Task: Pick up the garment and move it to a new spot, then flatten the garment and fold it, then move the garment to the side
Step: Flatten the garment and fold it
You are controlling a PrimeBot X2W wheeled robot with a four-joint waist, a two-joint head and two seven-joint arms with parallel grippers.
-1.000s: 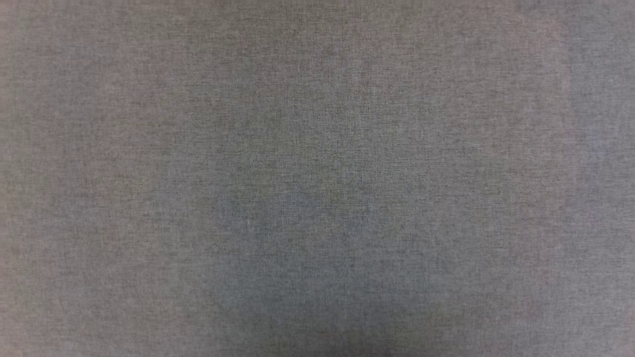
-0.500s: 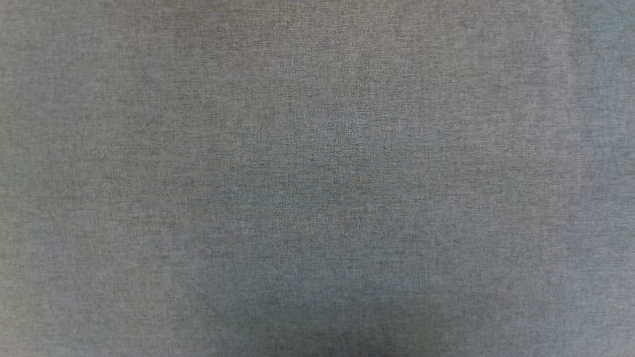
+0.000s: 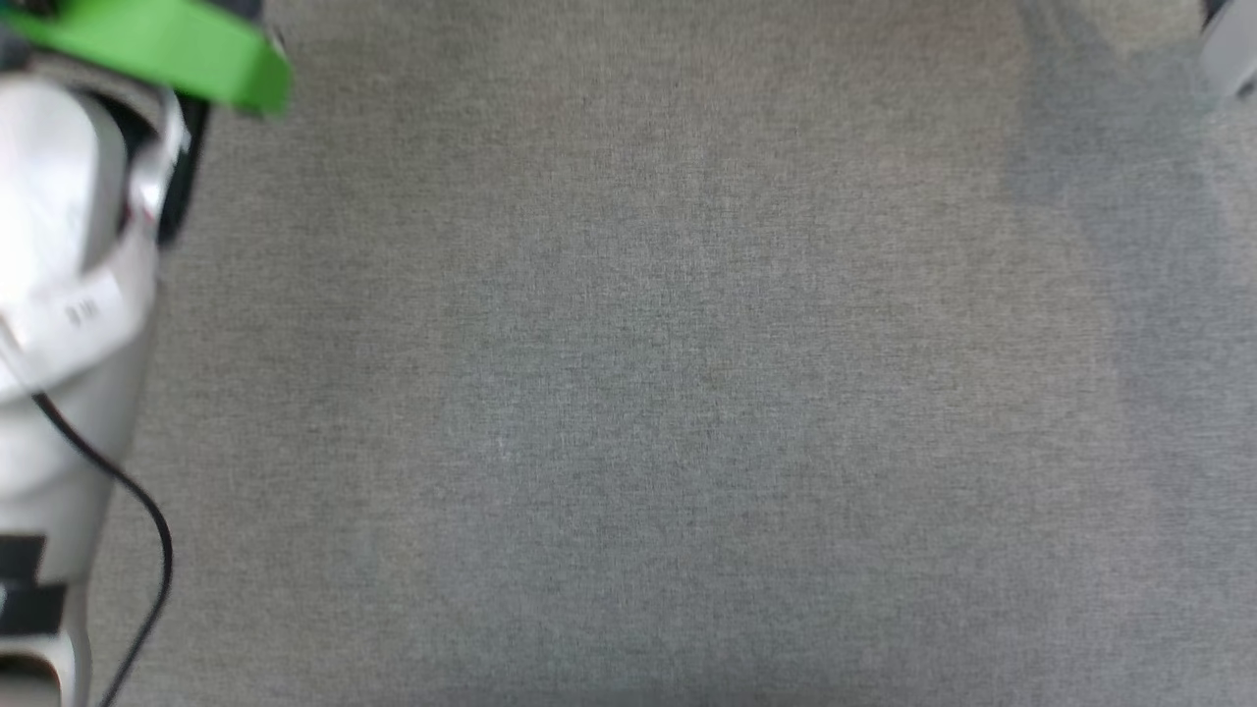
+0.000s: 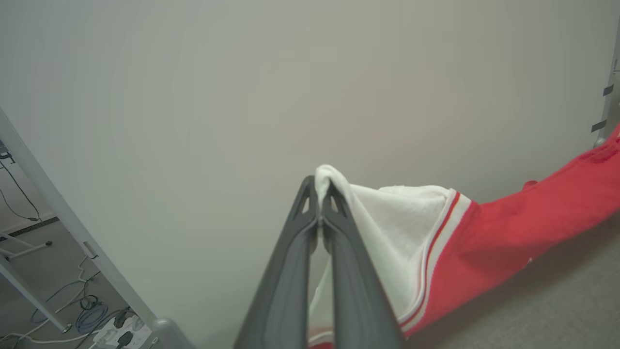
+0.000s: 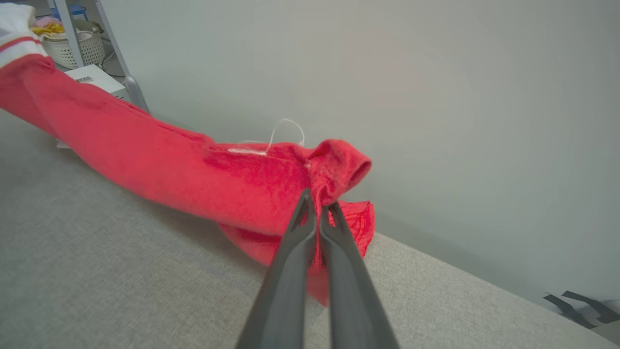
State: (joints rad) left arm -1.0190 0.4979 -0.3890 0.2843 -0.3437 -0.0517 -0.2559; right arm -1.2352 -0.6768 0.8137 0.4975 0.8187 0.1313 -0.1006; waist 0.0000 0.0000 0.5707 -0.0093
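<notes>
The garment [image 4: 508, 228] is a red shirt with a white sleeve [image 4: 387, 218] and red-white striped trim. It hangs stretched between my two grippers, above the grey cloth table [image 4: 557, 310]. In the left wrist view my left gripper [image 4: 319, 182] is shut on the tip of the white sleeve. In the right wrist view my right gripper [image 5: 317, 198] is shut on a bunched red edge of the garment [image 5: 193, 165], whose lower folds hang close over the table [image 5: 97, 271]. Any print is hidden.
In the head view my pale left forearm [image 3: 59, 295] with a green strip [image 3: 167, 49] stands at the left over the grey tabletop [image 3: 687, 393]. A plain wall lies behind. Cables and a power strip [image 4: 106, 334] lie on the floor; a basket [image 5: 72, 46] stands by a frame leg.
The left forearm with its green strip has come into the head view at the left edge, and a pale part shows at the top right corner. Before, that view held only grey cloth.
</notes>
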